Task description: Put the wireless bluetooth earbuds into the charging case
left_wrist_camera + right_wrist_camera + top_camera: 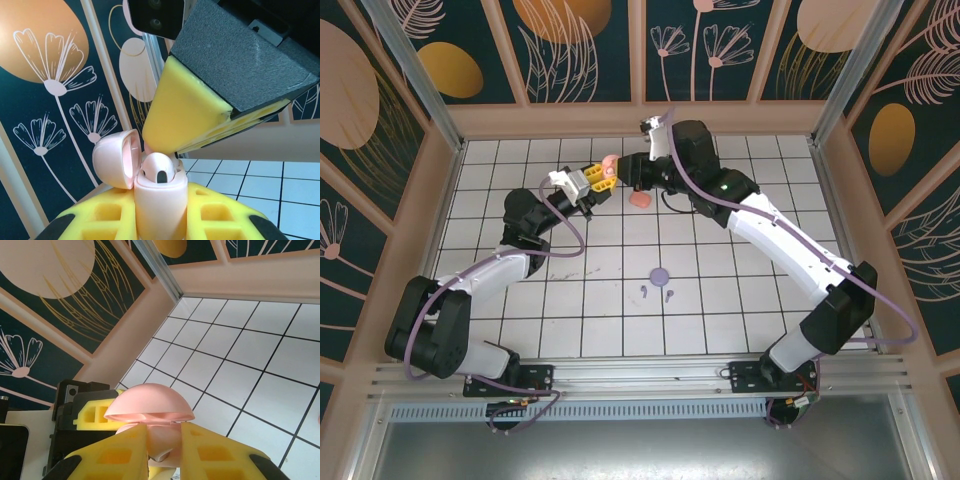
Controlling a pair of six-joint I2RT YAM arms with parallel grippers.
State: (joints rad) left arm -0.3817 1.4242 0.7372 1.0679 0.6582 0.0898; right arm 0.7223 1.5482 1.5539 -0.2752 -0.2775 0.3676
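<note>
Top view: left gripper (603, 176) is clamped on the open pink case (608, 164), held off the table at the far middle. Right gripper (626, 182) meets it nose to nose. A salmon case (641, 200) lies just below them, and the purple case (659, 274) and two purple earbuds (644, 292) sit well apart, nearer the bases. Left wrist: case body is upright between the left fingers (100, 215), lid (115, 157) swung back to the left. The pink earbud (160, 172) sits head-up in its well, with the right fingertips (175, 125) right on top of it. Right wrist: right jaws are narrow with something pink pinched between them, looks like the earbud (161, 442), under the lid dome (150, 402). My read is it's seated or nearly so. To do it well: push straight down the well axis, no side load on the lid hinge, left grip firm. Open only slightly, then lift straight out so the bud doesn't follow the pads.
</note>
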